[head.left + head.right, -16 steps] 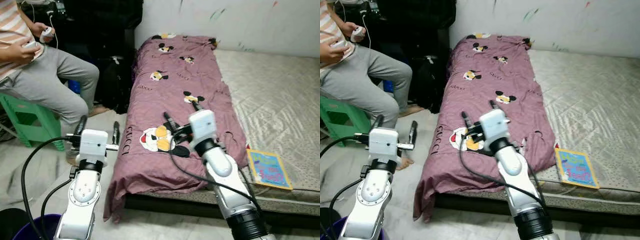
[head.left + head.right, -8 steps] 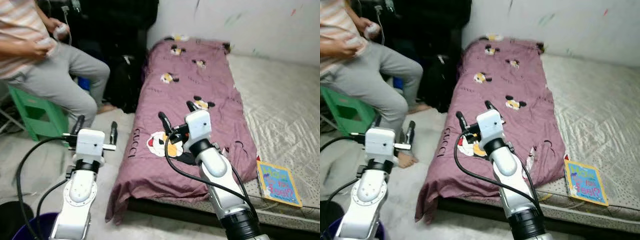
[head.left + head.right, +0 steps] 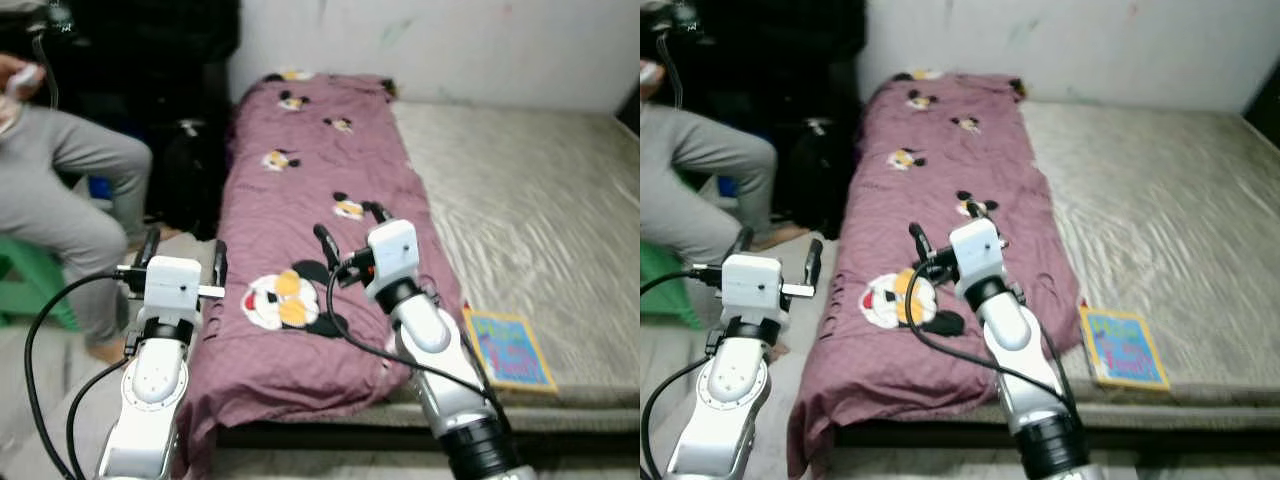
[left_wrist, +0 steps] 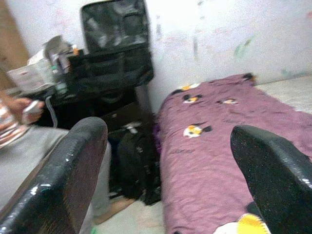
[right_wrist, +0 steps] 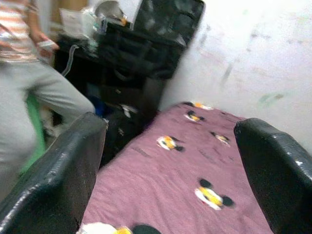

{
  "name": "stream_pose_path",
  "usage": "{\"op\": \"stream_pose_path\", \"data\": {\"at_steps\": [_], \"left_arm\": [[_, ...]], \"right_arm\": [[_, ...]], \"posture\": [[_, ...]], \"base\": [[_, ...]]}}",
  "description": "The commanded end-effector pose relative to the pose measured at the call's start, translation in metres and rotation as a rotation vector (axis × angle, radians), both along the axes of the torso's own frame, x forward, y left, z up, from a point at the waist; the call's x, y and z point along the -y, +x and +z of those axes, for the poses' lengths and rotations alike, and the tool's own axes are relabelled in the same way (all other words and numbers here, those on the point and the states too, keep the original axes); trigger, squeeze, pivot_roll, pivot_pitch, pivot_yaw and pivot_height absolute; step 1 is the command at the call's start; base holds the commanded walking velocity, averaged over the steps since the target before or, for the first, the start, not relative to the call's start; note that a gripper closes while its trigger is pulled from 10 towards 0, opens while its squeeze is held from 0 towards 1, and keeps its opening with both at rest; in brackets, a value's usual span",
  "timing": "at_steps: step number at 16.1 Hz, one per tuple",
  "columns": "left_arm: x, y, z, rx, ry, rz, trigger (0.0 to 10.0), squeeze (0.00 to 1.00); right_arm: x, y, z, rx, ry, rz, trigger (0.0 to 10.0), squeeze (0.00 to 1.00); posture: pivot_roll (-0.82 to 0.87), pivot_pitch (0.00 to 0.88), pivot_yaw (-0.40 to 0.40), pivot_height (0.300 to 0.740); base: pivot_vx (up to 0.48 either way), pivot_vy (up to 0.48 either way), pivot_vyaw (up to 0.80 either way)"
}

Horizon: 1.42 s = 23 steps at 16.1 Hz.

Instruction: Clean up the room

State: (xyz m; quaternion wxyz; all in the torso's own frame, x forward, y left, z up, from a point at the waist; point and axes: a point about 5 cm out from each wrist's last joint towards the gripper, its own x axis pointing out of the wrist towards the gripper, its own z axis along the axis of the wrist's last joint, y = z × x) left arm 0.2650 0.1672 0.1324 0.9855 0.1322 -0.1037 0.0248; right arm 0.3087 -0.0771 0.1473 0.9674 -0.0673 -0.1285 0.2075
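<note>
A purple blanket (image 3: 310, 200) printed with cartoon mice covers the left strip of a grey mattress (image 3: 530, 190) and hangs over its near corner. A colourful children's book (image 3: 508, 350) lies on the bare mattress near the front edge. My right gripper (image 3: 352, 228) is open and hovers above the blanket's near half, empty. My left gripper (image 3: 184, 255) is open and empty too, held over the floor just left of the bed. In the left wrist view the blanket (image 4: 209, 146) shows between the wide-apart fingers (image 4: 63, 180).
A person in grey trousers (image 3: 60, 190) sits at the left on a green stool (image 3: 30, 290), holding a controller. Black bags (image 3: 190, 170) and a dark shelf stand against the wall left of the bed. A white wall (image 3: 450, 40) runs behind it.
The whole view has swung to the right, so the bed and person sit further left in the picture. Both grippers stay open, held as before.
</note>
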Motion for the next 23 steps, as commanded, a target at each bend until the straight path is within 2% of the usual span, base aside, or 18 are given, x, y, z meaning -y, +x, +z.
{"op": "stream_pose_path", "data": {"at_steps": [1, 4, 16, 23], "left_arm": [[0.0036, 0.0, -0.0009, -0.01, 0.003, -0.004, 10.0, 0.0], [0.0057, 0.0008, 0.0004, -0.013, -0.003, -0.021, 10.0, 0.0], [0.0072, 0.002, 0.0007, -0.013, -0.009, -0.025, 10.0, 0.0], [0.0123, -0.0007, 0.0038, 0.019, -0.02, -0.085, 10.0, 0.0]], "right_arm": [[0.0047, 0.001, 0.0002, 0.002, 0.001, -0.021, 10.0, 0.0], [0.0055, 0.0012, -0.0007, -0.001, 0.0, -0.028, 10.0, 0.0], [0.0046, 0.0021, -0.0013, -0.001, -0.008, -0.026, 10.0, 0.0], [0.0041, 0.0019, -0.002, -0.001, -0.01, -0.024, 10.0, 0.0]], "posture": [[-0.01, 0.056, -0.07, 0.74], [-0.01, 0.057, -0.068, 0.74], [-0.02, 0.057, -0.071, 0.74], [-0.02, 0.057, -0.071, 0.74]], "base": [[0.0, 0.0, 0.0], [0.0, 0.0, 0.0], [0.0, -0.271, 0.0], [0.0, 0.0, 0.0]]}}
